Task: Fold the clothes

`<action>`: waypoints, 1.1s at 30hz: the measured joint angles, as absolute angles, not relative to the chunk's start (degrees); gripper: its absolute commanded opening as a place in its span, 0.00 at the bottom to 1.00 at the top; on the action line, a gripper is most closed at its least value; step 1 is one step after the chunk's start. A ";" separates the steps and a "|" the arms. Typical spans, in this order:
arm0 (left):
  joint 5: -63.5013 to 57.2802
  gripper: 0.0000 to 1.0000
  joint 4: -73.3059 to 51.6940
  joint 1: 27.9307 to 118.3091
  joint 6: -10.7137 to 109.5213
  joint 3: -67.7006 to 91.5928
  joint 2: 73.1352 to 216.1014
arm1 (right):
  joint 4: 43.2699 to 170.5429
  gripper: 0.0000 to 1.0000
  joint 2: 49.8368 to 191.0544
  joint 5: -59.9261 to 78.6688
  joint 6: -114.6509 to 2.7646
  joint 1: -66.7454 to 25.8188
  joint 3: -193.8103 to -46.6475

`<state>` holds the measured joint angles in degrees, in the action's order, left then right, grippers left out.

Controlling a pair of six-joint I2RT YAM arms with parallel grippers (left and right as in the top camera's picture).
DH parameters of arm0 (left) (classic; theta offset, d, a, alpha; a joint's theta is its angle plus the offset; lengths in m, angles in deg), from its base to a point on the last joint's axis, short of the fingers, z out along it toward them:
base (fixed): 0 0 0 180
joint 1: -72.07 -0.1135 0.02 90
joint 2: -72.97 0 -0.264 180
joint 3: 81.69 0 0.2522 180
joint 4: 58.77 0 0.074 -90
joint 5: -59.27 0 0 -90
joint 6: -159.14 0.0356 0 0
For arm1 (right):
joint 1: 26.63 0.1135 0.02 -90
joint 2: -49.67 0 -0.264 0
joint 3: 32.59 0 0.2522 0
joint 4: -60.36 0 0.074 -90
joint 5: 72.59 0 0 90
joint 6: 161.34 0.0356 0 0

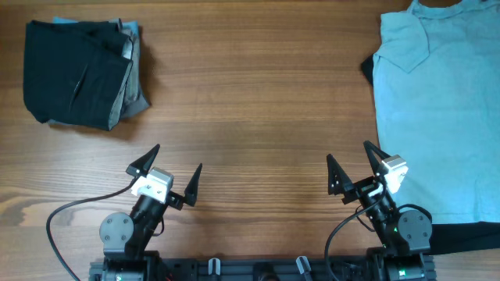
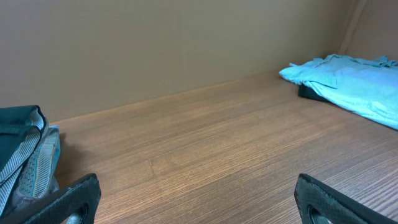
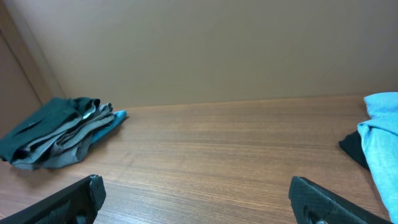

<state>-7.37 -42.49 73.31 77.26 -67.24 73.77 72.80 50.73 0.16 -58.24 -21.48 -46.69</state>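
Light-blue T-shirt (image 1: 437, 109) runs off the overhead view's right edge; underneath it, the black garment (image 1: 469, 236) is mostly hidden, slivers only.

I see a large pale light-blue cotton T-shirt (image 1: 437, 117) spread flat on my right, one short sleeve angled out at its far corner. A black fabric garment (image 1: 469, 238) peeks out from beneath it. At far left sits a folded pile of dark, grey and blue clothes (image 1: 74, 74).

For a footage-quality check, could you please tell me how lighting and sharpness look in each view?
Overhead: even light, no harsh glare on the table, the light-blue T-shirt sharp but cropped at the right edge. Left wrist: wood grain crisp, the gripper fingers dark and blurred. Right wrist: likewise, the folded pile evenly lit.
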 measured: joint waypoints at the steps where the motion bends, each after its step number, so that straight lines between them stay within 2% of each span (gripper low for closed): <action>1: -7.35 1.00 -42.49 73.31 77.28 -67.24 73.77 | 72.80 1.00 50.73 0.16 -58.26 -21.48 -46.69; 33: -7.35 1.00 -43.30 73.31 77.26 -67.24 73.77 | 72.80 1.00 50.73 0.16 -58.24 -21.48 -46.69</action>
<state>-7.35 -43.30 73.31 77.26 -67.24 73.77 72.80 50.73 0.16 -58.24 -21.48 -46.69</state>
